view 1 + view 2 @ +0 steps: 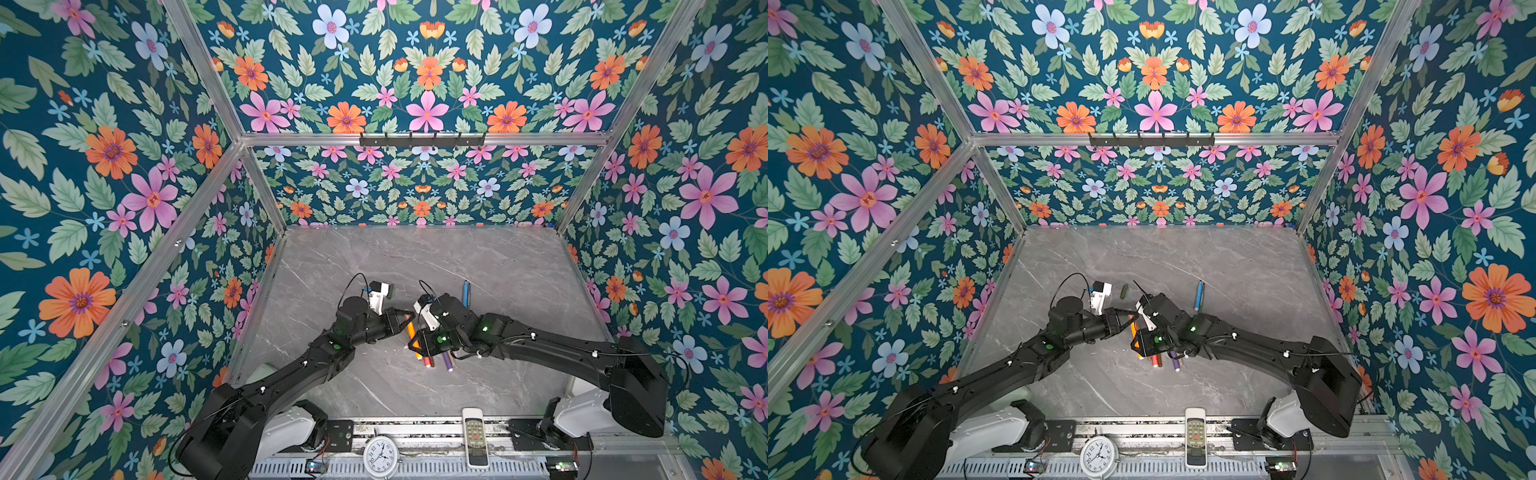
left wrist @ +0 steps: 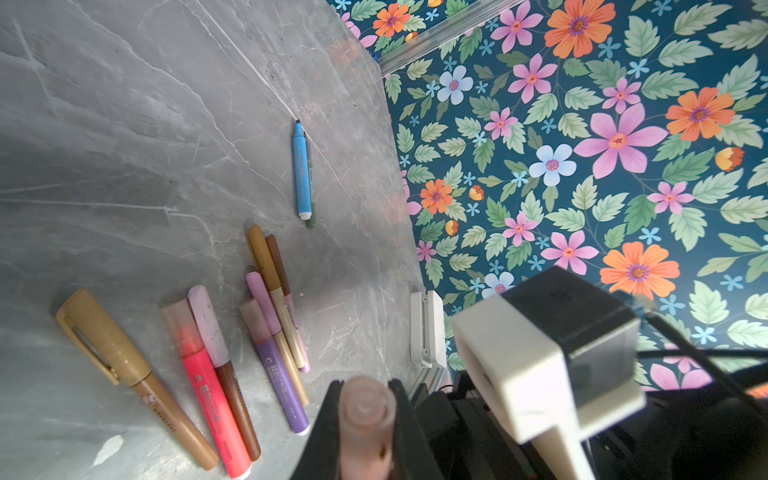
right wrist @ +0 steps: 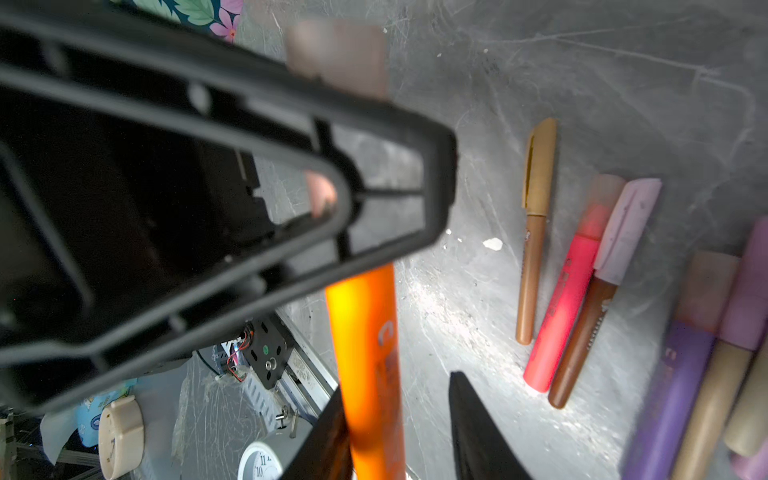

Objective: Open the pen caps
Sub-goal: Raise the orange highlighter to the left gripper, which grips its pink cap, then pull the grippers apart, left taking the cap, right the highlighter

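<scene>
Two arms meet over the middle of the table (image 1: 457, 257) in both top views. The left gripper (image 1: 407, 321) and right gripper (image 1: 417, 344) nearly touch, with an orange pen (image 1: 410, 330) running between them. Wide bare marble lies behind them, up to the back wall. A blue pen (image 1: 466, 292) lies right of the middle with a dark green pen close beside it, and a green cap (image 1: 1123, 291) lies just beyond the left wrist. More pens (image 1: 436, 361) poke out from under the right gripper. A remote (image 1: 475, 436) and a clock (image 1: 380, 457) sit on the front rail, off the marble.

Left wrist view: the left gripper's fingers (image 2: 401, 415) are clamped on a translucent pinkish cap (image 2: 365, 409). The loose pens lie fanned beside it, capped and well clear of the table edge at the wall.

Right wrist view: the orange pen passes between the right gripper's jaws, which stand apart. It lies against one finger (image 3: 328, 432), with a gap to the other. The cap sticks out past the left gripper. Whether it is off the pen, I cannot tell.
</scene>
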Robot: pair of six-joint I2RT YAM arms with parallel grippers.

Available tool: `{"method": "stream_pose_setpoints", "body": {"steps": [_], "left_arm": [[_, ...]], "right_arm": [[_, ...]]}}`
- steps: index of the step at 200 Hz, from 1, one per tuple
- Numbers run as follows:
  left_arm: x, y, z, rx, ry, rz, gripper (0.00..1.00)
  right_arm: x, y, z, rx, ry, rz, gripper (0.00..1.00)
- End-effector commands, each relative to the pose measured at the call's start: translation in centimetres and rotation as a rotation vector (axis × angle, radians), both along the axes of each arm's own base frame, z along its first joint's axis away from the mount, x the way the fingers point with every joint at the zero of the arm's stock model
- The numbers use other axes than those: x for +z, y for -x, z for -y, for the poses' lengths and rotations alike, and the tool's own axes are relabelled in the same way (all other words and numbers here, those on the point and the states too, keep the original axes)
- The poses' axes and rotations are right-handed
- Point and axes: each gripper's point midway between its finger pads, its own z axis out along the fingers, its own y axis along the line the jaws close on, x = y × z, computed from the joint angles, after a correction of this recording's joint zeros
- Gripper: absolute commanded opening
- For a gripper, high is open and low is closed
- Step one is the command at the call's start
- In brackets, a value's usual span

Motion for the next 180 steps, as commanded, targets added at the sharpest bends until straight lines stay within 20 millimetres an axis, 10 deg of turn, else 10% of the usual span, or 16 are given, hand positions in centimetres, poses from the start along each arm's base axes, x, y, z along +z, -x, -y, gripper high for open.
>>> {"method": "stream_pose_setpoints", "body": {"steps": [1, 11, 41, 108, 180], "left_arm": [[1.1, 0.0, 0.3, -0.014, 0.033, 0.027, 0.00], [1.0, -0.1, 0.4, -0.016, 0.025, 0.030, 0.00], [1.2, -2.1, -0.2, 0.000, -0.101, 0.085, 0.00], [4.3, -13.9, -4.7, 0.135, -0.316, 0.222, 0.00], [-7.3, -14.7, -3.0, 0.016, -0.530, 0.004, 0.00]], "right_arm": [[0.2, -0.9, 0.5, -0.037, 0.034, 0.031, 0.19], [0.2, -0.9, 0.5, -0.035, 0.029, 0.031, 0.00], [-0.7, 0.2, 0.5, -0.009, 0.024, -0.005, 0.00], [-4.5, 4.2, 3.3, -0.101, -0.037, -0.077, 0.00], [-4.6, 0.5, 15.8, -0.453, 0.017, -0.063, 0.00]]}}
